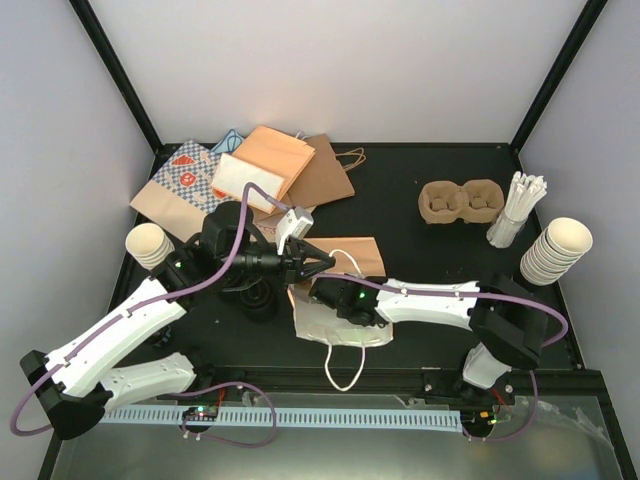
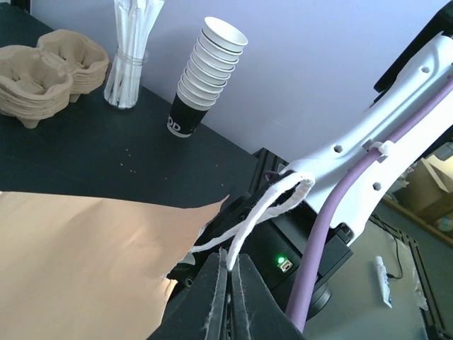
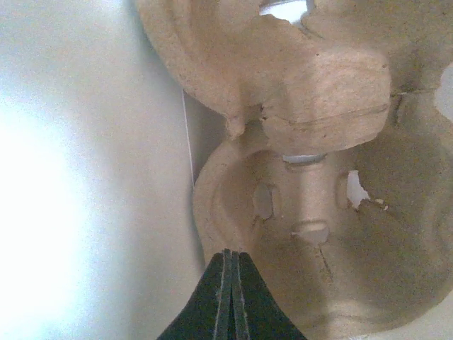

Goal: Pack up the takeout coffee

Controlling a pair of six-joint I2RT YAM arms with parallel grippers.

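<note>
Takeout coffee carrier (image 3: 311, 177): brown moulded pulp, filling the centre and right of the right wrist view. Its cup wells face the camera and a pale inner wall of the bag shows at the left of the frame. The carrier appears to lie inside the paper bag (image 1: 360, 335) at the centre of the top view, where the right arm reaches in. A black-lidded cup stands just left of the bag in the top view.

Right gripper (image 3: 230, 256): jaws pressed together at the bottom centre of the frame, with the tips at the rim of the lower well. At this close range it cannot be told whether a lip of pulp is pinched between them.

Left gripper (image 2: 229, 263): jaws closed on the white cord handle (image 2: 279, 198) of the bag at the lower centre of the left wrist view. The cord is drawn up, and the brown paper spreads away to the lower left.

Spare carriers (image 1: 460, 200), straws (image 1: 515, 210) and lidless cups (image 1: 555, 250) stand at the upper right of the top view, well apart from the bag.

Step in hand, as judged: the right arm is seating the carrier in the bag while the left arm holds the mouth open by its handle.

Next move, as judged: the left gripper has to open on the cord and swing away. The right gripper should stay closed inside the bag meanwhile.
</note>
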